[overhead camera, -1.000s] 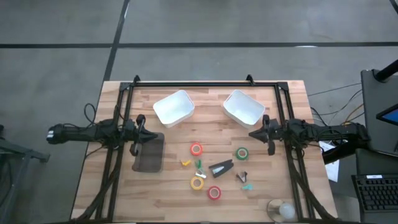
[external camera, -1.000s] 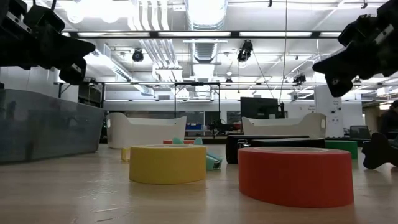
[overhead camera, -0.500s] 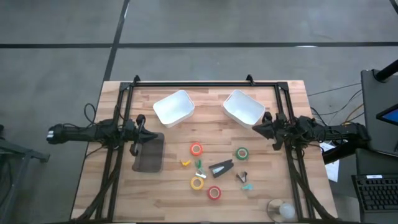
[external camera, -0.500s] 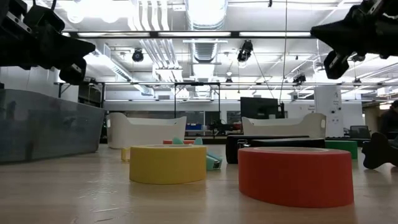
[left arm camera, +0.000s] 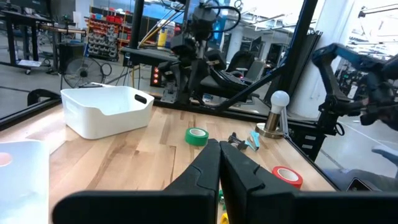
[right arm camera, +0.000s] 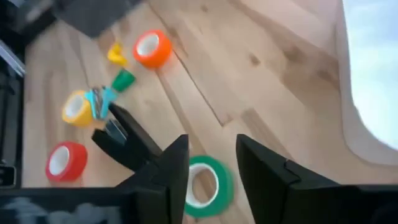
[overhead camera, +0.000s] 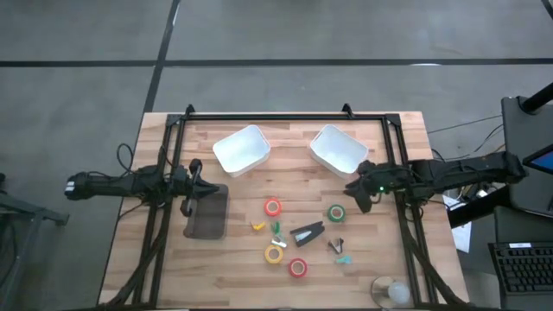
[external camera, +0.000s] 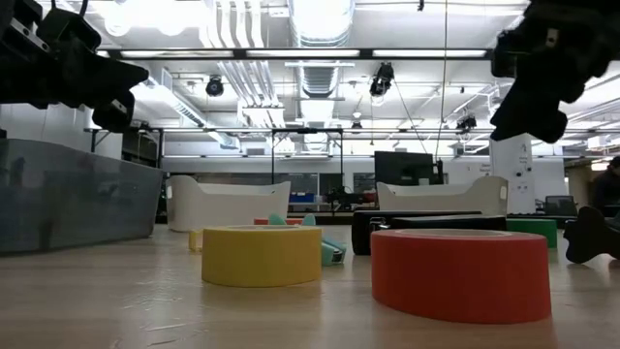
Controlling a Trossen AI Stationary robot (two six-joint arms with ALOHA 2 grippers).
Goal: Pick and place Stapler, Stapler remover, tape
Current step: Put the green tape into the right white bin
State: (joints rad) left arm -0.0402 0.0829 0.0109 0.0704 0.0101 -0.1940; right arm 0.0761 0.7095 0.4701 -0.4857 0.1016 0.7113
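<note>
The wooden table (overhead camera: 242, 268) carries one black frame, two arms and three containers. Two white bins stand toward the far edge: one on the left (overhead camera: 241, 149), one on the right (overhead camera: 338, 149). One dark translucent tray (overhead camera: 206, 212) lies just in front of the left gripper (overhead camera: 188, 185).

One stapler (overhead camera: 307, 232) lies near the table's middle. It is black, wedge-shaped and elongated, with a grey metal part, and rests at a slant among the tape rolls.

Four tape rolls are present, each a small ring with a white core:
- orange tape (overhead camera: 273, 207), behind and left of the stapler;
- green tape (overhead camera: 336, 212), behind and right of the stapler;
- yellow tape (overhead camera: 275, 254), in front and left of the stapler;
- red tape (overhead camera: 297, 268), nearest the front edge.

Five small claw-shaped staple removers lie among the rolls: yellow (overhead camera: 257, 226), green (overhead camera: 276, 229), dark (overhead camera: 335, 245), and two teal (overhead camera: 345, 258).

The right gripper (overhead camera: 357, 193) is above the table just right of the green tape, beside the right bin; the right wrist view shows its fingers (right arm camera: 166, 171) spread apart with the green tape between them, and nothing is held. The left gripper is at the table's left side, fingers (left arm camera: 205, 168) pressed together and empty.
</note>
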